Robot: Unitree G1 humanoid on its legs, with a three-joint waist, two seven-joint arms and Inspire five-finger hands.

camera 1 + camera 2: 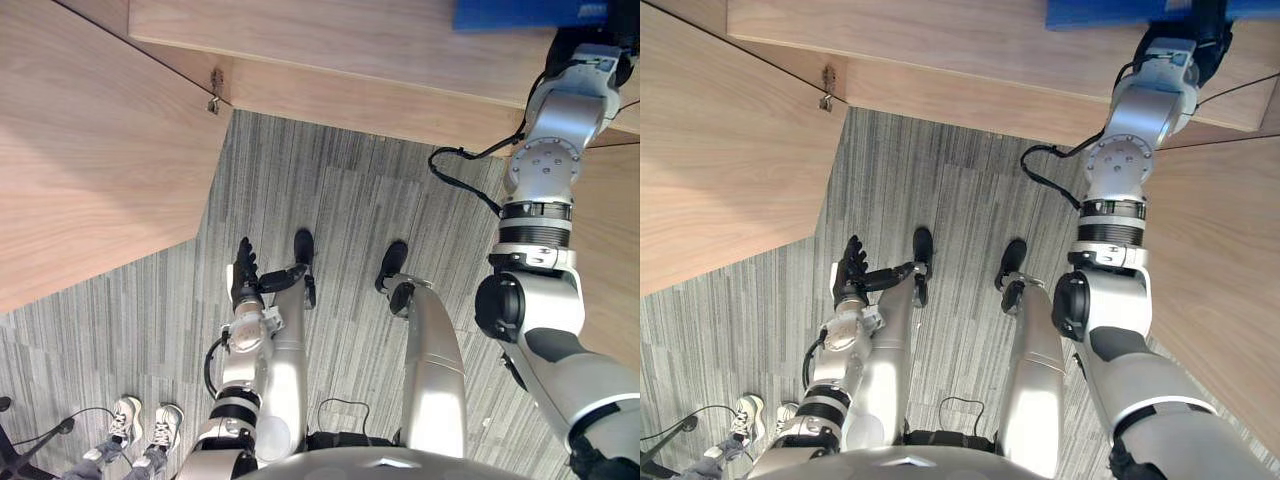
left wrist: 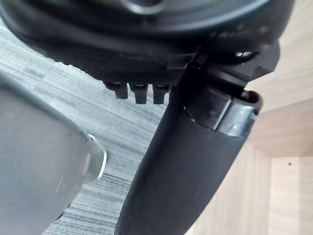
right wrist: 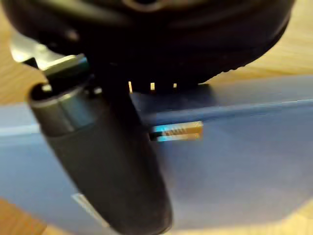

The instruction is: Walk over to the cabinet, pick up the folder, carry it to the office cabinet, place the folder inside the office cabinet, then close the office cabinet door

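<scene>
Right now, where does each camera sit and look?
Left eye view: on the head, looking down at carpet; left robot hand hangs low, right robot hand at the blue folder.
Right eye view: beside it, same scene.
Left wrist view: along its thumb, towards carpet and cabinet.
Right wrist view: along its thumb, onto the folder.

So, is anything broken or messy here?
No, nothing looks odd. The blue folder sits on the wooden cabinet, with the right hand at its edge. The left hand hangs open above the carpet.
</scene>
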